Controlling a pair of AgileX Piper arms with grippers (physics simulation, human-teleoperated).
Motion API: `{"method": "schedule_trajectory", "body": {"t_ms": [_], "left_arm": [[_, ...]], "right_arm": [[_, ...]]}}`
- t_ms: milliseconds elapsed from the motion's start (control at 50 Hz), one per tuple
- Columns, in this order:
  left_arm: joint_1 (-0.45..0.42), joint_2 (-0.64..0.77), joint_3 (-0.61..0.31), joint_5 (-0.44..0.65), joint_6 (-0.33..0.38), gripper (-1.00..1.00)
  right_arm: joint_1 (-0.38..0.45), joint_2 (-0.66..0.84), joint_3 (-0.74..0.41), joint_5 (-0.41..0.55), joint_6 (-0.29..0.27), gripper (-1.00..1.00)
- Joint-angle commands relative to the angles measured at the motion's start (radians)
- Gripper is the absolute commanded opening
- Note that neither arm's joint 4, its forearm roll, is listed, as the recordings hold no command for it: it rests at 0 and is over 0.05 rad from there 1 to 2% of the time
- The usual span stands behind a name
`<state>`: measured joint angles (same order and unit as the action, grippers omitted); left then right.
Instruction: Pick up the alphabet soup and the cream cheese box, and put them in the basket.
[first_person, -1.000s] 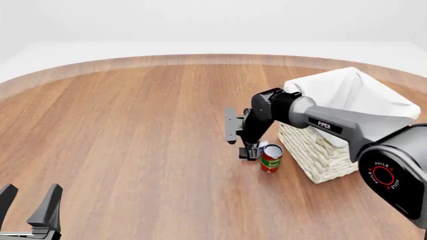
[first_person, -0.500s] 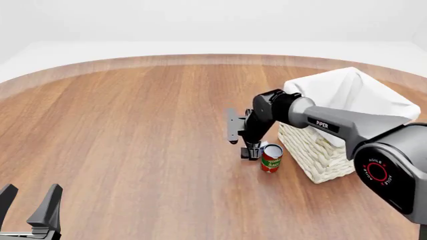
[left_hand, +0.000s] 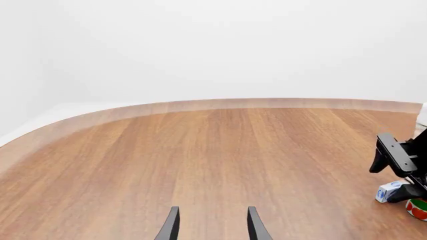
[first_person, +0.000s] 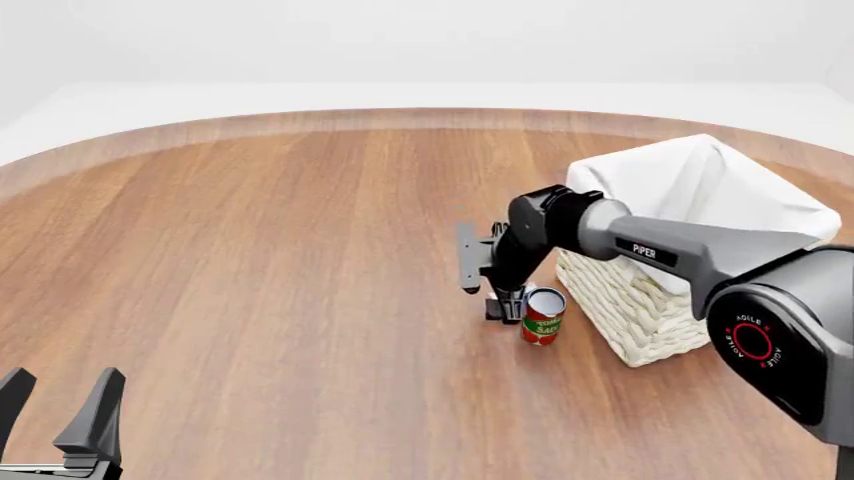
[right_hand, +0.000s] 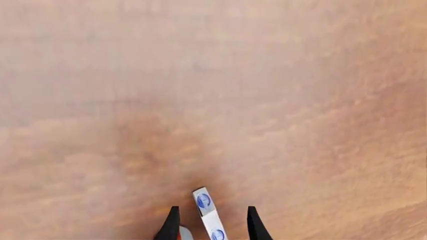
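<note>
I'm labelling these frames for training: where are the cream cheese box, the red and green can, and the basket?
cream cheese box (right_hand: 204, 206): right wrist view, on its white edge with blue print.
red and green can (first_person: 542, 318): front view, on its label.
basket (first_person: 627, 300): front view, on its woven wall.

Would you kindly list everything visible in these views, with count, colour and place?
cream cheese box: one, white with blue print, between the right gripper's fingers on the table.
red and green can: one, upright beside the basket's near-left corner.
basket: one, cream-white wicker with white lining, right side of the table.
table: one, brown wood.
left gripper: black, open, near-left edge, holding nothing.
right gripper: black, lowered around the box; closure unclear.
</note>
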<state>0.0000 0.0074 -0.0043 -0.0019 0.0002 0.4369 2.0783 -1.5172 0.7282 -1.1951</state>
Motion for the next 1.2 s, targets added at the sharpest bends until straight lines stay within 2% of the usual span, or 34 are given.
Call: {"method": "schedule_trajectory", "body": {"t_ms": [20, 780, 800, 940, 1200], "left_arm": [[0.0, 0.0, 0.0, 0.0, 0.0, 1.0], [0.0, 0.0, 0.0, 0.0, 0.0, 1.0], [0.0, 0.0, 0.0, 0.0, 0.0, 1.0], [0.0, 0.0, 0.0, 0.0, 0.0, 1.0], [0.0, 0.0, 0.0, 0.0, 0.0, 1.0]], "right_arm": [[-0.005, 0.003, 0.01, -0.015, -0.018, 1.0], [-0.013, 0.018, 0.021, -0.027, -0.027, 1.0], [-0.014, 0.019, 0.019, -0.028, -0.028, -1.0], [-0.003, 0.02, -0.002, -0.029, -0.015, -1.0], [-0.026, 0.023, -0.01, -0.083, -0.048, -1.0]]}}
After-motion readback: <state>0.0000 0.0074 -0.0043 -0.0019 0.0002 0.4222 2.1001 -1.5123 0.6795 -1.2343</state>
